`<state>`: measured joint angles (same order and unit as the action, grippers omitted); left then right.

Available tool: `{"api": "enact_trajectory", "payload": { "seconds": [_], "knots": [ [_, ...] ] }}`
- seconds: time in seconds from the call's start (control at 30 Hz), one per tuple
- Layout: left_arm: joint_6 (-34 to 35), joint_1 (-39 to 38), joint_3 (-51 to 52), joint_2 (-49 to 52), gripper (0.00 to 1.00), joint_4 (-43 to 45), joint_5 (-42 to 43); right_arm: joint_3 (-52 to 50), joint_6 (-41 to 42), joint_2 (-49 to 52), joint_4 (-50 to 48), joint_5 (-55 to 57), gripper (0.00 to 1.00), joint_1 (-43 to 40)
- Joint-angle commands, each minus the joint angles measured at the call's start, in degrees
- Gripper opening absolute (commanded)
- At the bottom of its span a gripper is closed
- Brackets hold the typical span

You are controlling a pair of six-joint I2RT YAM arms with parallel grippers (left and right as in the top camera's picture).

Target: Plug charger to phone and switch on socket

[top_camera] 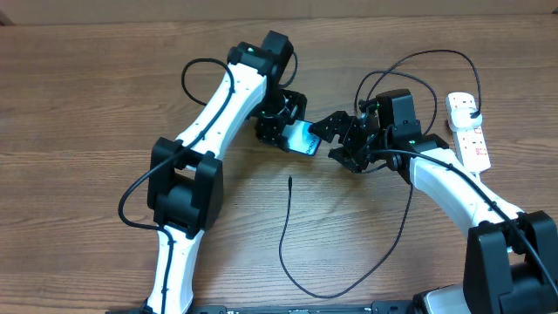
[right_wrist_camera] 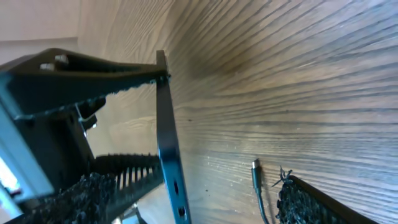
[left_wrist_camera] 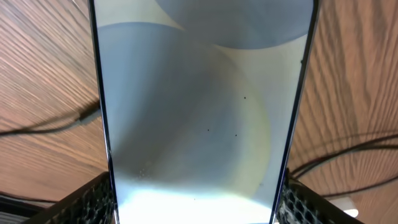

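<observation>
A: While the left gripper (top_camera: 281, 125) is clamped on the phone's (top_camera: 303, 138) long edges, mid-table, what of the right?

B: Right gripper (top_camera: 332, 141) spread wide, empty, just beside phone; charger (top_camera: 281, 249) limp, light, its connector (top_camera: 289, 181) flat on table (top_camera: 87, 105); I'd pinch just behind connector; phone glass likely slick, fragile.

1. Wooden table (top_camera: 78, 78): brown, with darker grain running across, filling nearly the whole overhead view.
2. Pale beige strip (top_camera: 261, 6) along the table's far edge, at the top of the overhead view.
3. Same streaked grain, seen close from both wrist cameras.
</observation>
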<state>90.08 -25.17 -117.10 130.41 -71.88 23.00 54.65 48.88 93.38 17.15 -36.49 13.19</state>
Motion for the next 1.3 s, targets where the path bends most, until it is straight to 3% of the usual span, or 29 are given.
{"api": "enact_trajectory", "payload": {
  "seconds": [0.0, 0.33, 0.47, 0.83, 1.27],
  "knots": [
    [3.67, -1.64, -1.57, -0.35, 0.04, 0.94, 3.61, 1.03, 0.83, -0.02, -0.39, 2.01, 0.88, 0.37],
    [5.77, -4.04, -1.57, -0.35, 0.04, 3.56, 7.04, 0.96, 0.81, -0.02, 0.72, 4.50, 0.82, 0.37],
    [5.77, -4.17, -1.57, -0.35, 0.04, 3.56, 7.30, 0.96, 0.63, -0.02, 0.74, 4.74, 0.63, 0.37],
    [6.40, -4.55, -1.57, -0.35, 0.04, 3.52, 8.22, 0.92, 0.50, -0.02, 1.03, 4.98, 0.31, 0.37],
    [6.40, -4.92, -1.57, -0.35, 0.04, 3.37, 8.57, 0.92, 0.17, -0.02, 1.57, 6.10, 0.13, 0.37]
  ]
}}
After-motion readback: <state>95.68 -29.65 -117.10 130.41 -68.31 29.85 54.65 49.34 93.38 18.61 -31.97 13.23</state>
